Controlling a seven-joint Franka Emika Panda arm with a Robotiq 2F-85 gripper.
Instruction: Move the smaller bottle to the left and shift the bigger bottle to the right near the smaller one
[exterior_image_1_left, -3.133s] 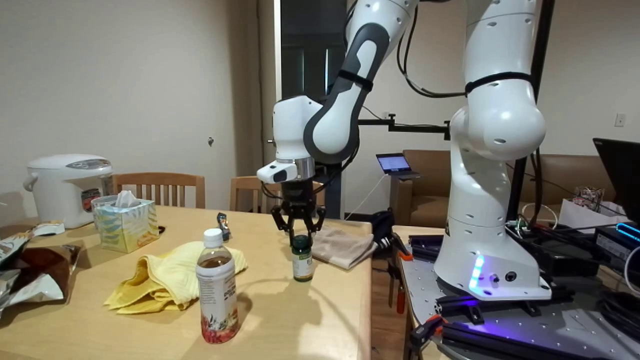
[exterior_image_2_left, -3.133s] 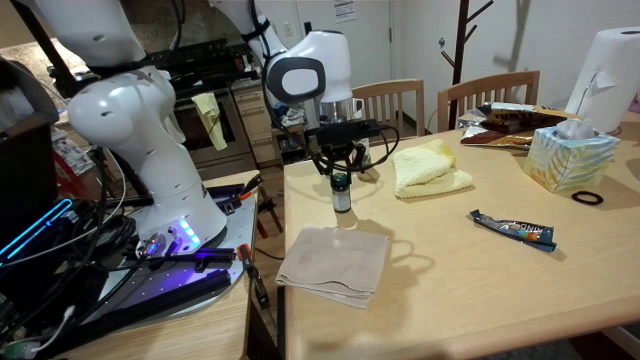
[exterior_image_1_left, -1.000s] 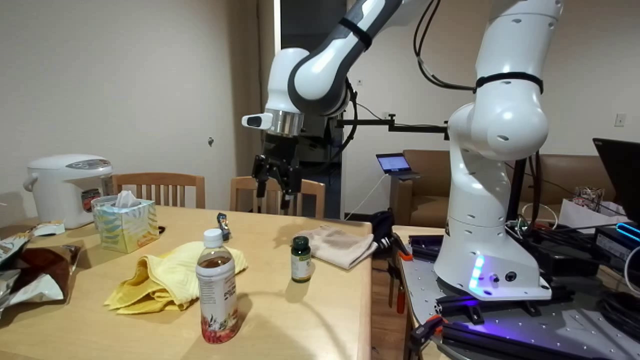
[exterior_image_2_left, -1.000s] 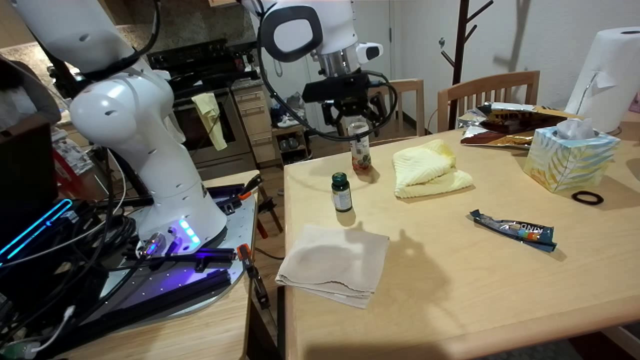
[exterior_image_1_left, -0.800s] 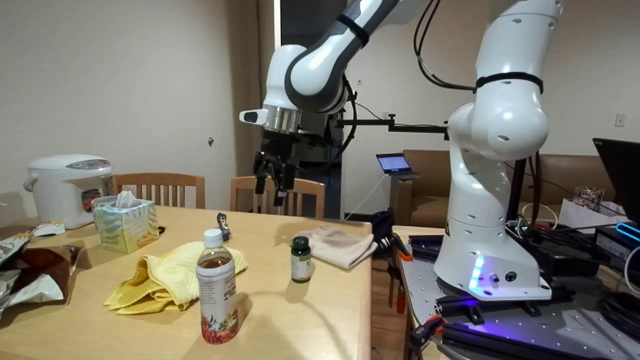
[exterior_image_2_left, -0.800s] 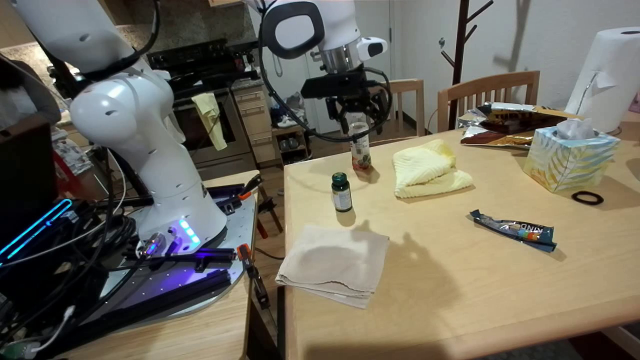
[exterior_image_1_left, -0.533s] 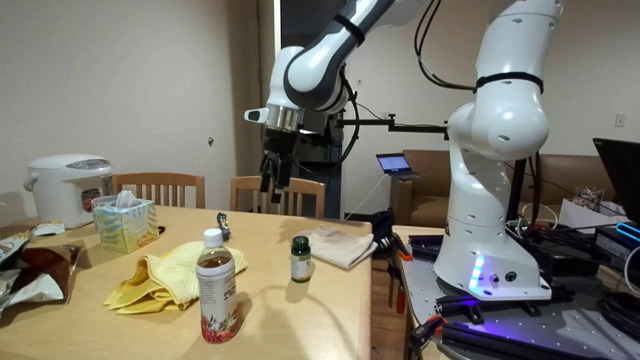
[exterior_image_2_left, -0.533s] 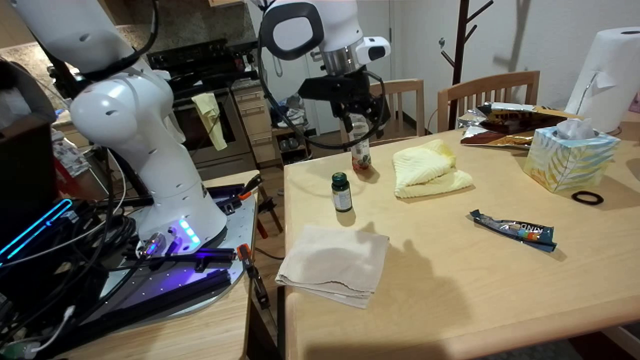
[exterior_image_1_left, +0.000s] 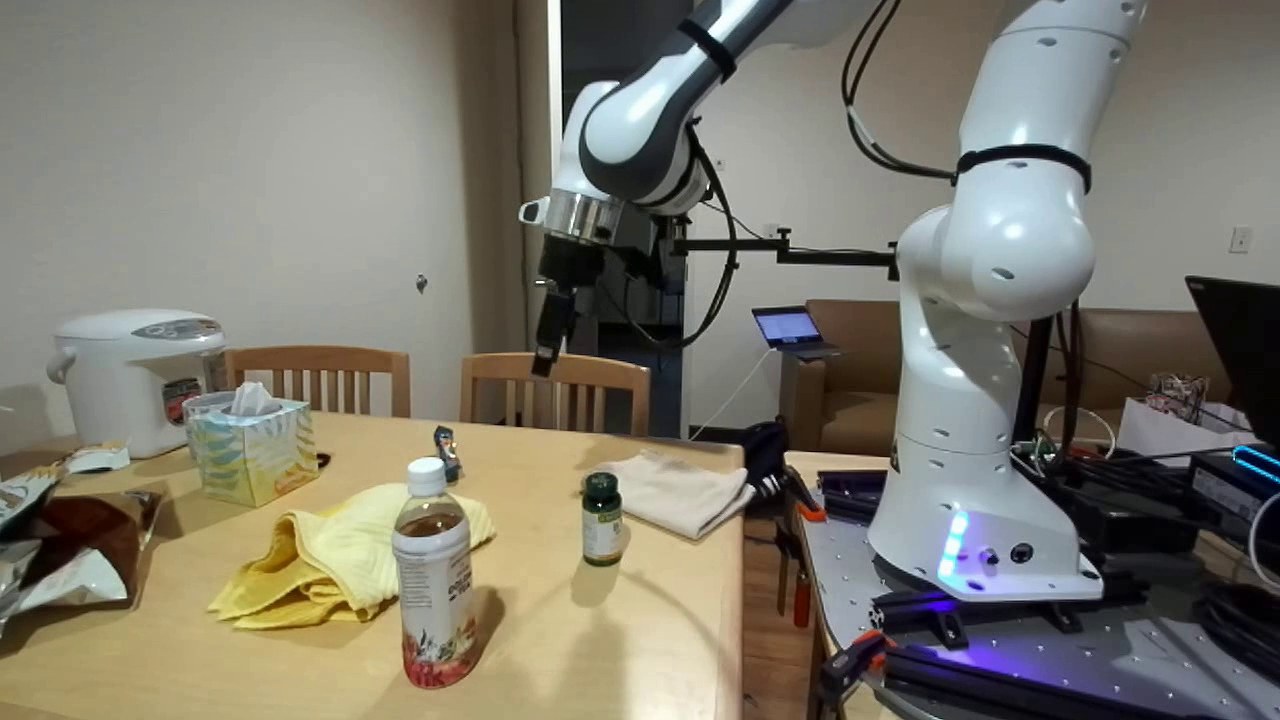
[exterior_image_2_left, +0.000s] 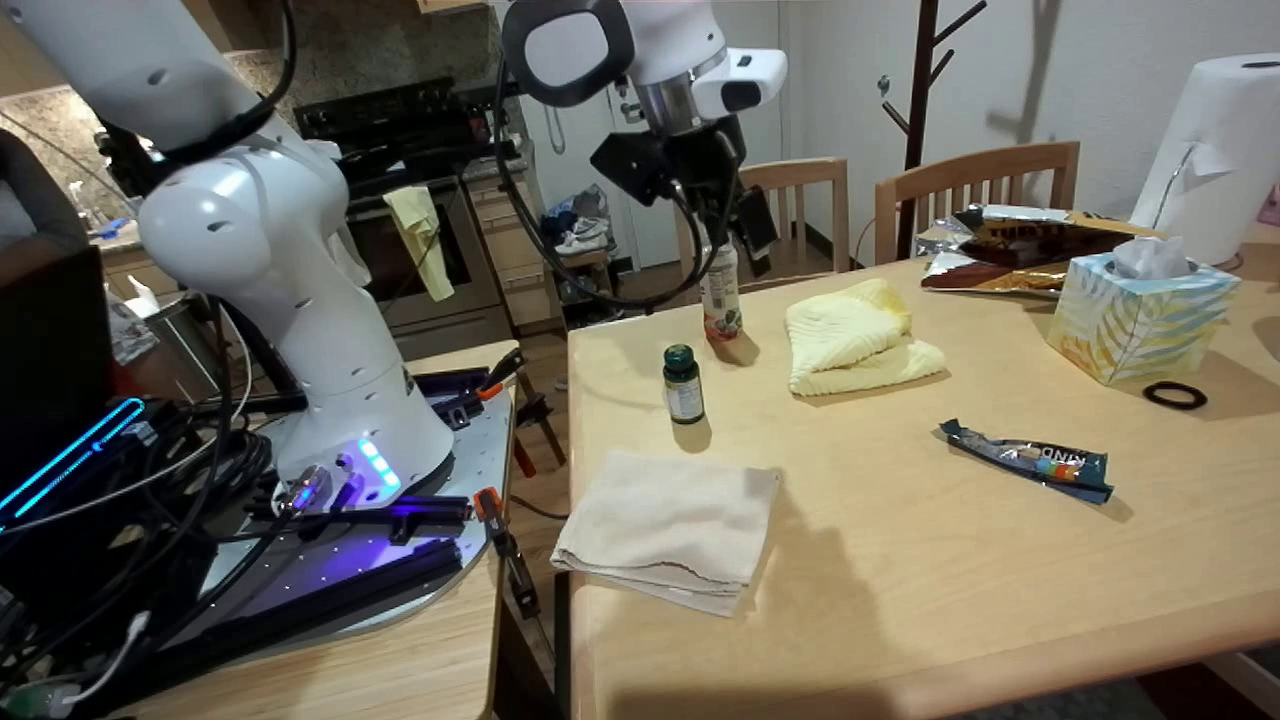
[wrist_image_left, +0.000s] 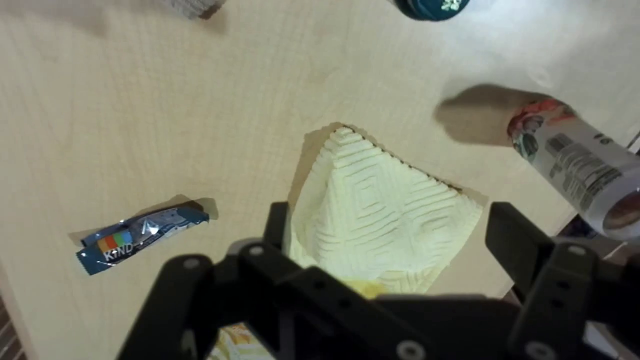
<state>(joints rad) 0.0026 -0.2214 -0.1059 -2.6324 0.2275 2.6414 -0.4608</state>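
The smaller bottle (exterior_image_1_left: 602, 522), dark green with a pale label, stands upright on the table near its robot-side edge in both exterior views. At the top of the wrist view only its cap (wrist_image_left: 433, 7) and shoulder show. The bigger bottle (exterior_image_1_left: 436, 590), clear with a white cap and a flowery red label, stands upright apart from it. In an exterior view the arm's cable and gripper partly cover the bigger bottle (exterior_image_2_left: 722, 308). My gripper (wrist_image_left: 390, 215) is open, high above the table and tilted, with nothing held between its fingers (wrist_image_left: 515, 245).
A yellow cloth (exterior_image_1_left: 345, 555) lies beside the bigger bottle, below the jaws in the wrist view. A beige folded cloth (exterior_image_2_left: 668, 530) lies near the smaller bottle. A snack bar (wrist_image_left: 142, 235), a tissue box (exterior_image_2_left: 1140, 310) and crinkled bags (exterior_image_1_left: 80, 560) are also on the table.
Three seconds ago the fingers were around the smaller bottle's top; the gripper has since risen off it. Over the last second it turned and tilted. Both bottles stayed in place.
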